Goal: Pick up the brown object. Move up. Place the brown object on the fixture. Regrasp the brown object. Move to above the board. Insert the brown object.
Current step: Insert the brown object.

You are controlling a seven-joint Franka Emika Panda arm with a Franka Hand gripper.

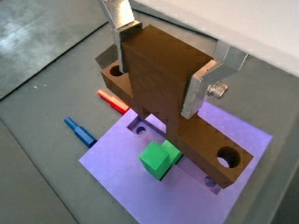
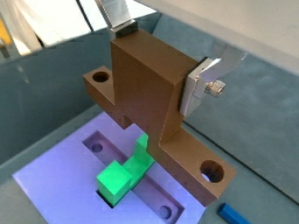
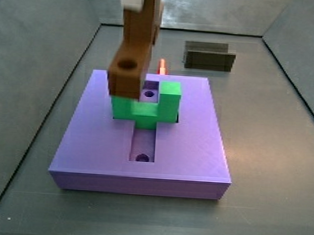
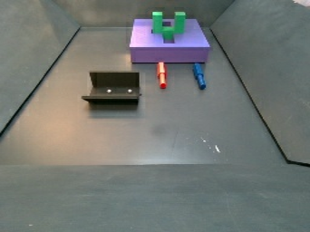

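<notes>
presently at the insert step, judging by position: large brown upside-down-T block (image 3: 132, 48) hanging upright over large flat purple slab board (image 3: 78, 145), centre of the side view, just above green u-shaped block (image 3: 149, 102). best lowered slowly, brown block kept vertical, lower end lined up with the groove beside the green block before descent. gripper (image 1: 166, 59) closed on the brown block's upper part, silver finger plates (image 1: 201, 91) pressed flat against its faces. dark olive box-like fixture (image 4: 112, 88) empty, well apart.
</notes>
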